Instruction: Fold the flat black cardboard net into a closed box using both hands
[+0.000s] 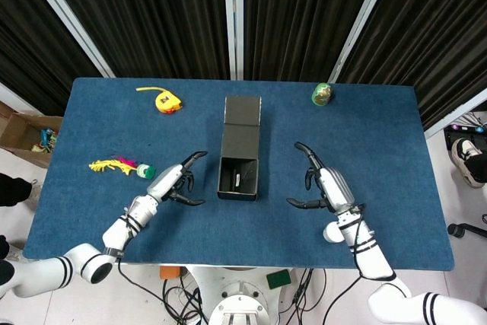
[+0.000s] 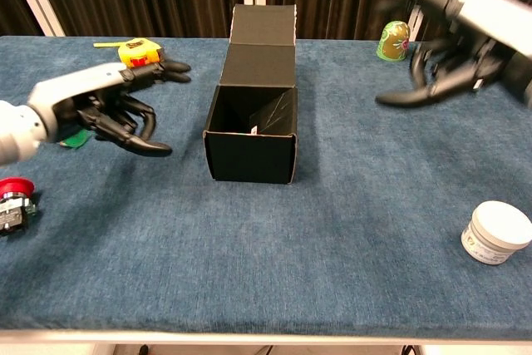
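The black cardboard box [image 1: 239,165] [image 2: 252,135] stands on the blue table with its near end open and a flap [image 1: 243,110] [image 2: 263,24] raised at the far end. My left hand [image 1: 173,183] [image 2: 120,107] hovers to its left, fingers apart, holding nothing and clear of the box. My right hand [image 1: 326,186] [image 2: 455,46] hangs to the right of the box, fingers spread, empty and well apart from it.
A yellow tape measure [image 1: 163,100] [image 2: 138,53] lies far left, a green figurine [image 1: 322,94] [image 2: 394,40] far right. A feathered toy [image 1: 122,165] lies left of my left hand. A white jar [image 1: 333,232] [image 2: 496,233] sits near the front right, a red-capped item [image 2: 13,199] at the left edge.
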